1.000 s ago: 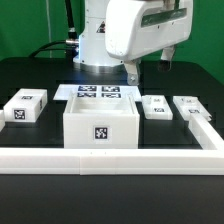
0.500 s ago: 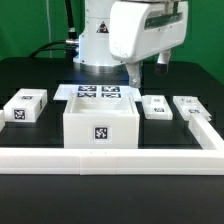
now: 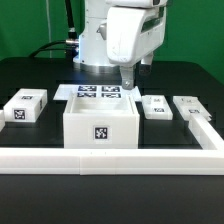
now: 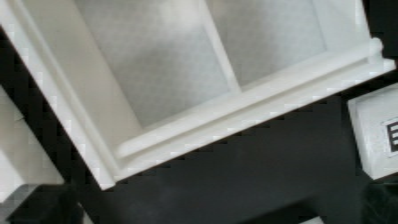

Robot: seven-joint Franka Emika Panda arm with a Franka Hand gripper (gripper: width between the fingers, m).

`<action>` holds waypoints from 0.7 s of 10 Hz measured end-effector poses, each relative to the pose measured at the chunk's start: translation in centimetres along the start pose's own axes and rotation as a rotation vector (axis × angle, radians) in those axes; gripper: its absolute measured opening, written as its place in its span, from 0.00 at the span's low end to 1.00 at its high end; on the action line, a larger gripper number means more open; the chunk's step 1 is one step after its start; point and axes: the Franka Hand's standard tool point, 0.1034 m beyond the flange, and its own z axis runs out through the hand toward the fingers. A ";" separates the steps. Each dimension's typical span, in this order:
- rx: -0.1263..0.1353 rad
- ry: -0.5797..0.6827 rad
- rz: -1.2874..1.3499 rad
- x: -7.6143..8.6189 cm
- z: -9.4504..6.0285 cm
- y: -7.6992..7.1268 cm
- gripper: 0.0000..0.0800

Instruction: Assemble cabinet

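Note:
The cabinet (image 3: 100, 125) is an open-topped white box with one marker tag on its front, standing in the middle of the black table. The gripper (image 3: 138, 72) hangs above and just behind the box's far right corner, apart from it; its dark fingers (image 3: 127, 78) stand apart with nothing between them. The wrist view looks down into the cabinet (image 4: 178, 70), showing its rim and an inner dividing wall. The fingers show at the bottom corners of that view.
Small white tagged blocks lie at the exterior view's left (image 3: 24, 105) and right (image 3: 155, 105), with another further right (image 3: 190, 104); one shows in the wrist view (image 4: 377, 135). The marker board (image 3: 98, 93) lies behind the cabinet. A long low white rail (image 3: 110, 157) borders the front and right.
The arm's hand has moved toward the exterior view's left and turned, now closer over the cabinet's far right corner. The parts on the table have not moved.

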 end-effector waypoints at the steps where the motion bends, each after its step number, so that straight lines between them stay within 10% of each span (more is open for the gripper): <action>1: -0.030 0.018 -0.111 -0.1 0.4 -0.1 1.00; 7: -0.019 -0.004 -0.304 -1.3 1.3 -1.0 1.00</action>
